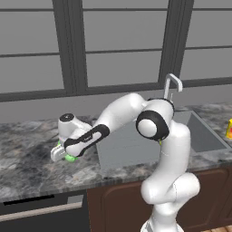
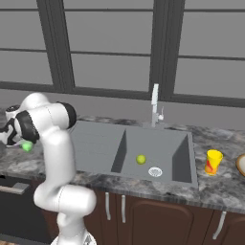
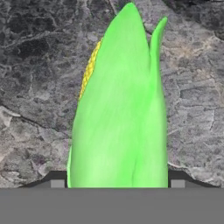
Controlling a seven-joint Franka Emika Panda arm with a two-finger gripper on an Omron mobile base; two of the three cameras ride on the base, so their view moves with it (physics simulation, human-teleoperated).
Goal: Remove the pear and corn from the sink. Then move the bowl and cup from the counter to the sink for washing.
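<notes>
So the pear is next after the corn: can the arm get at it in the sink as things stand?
Probably yes: the pear lies uncovered on the sink floor near the drain, but the gripper must first let go of the corn over the counter.

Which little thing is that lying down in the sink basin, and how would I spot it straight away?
Find the grey sink set in the dark marbled counter below the window, with the chrome faucet behind it. On the floor of its deep basin, just left of the round metal drain, lies the pear. It is small, round and yellow-green, the one loose thing in the basin.
</notes>
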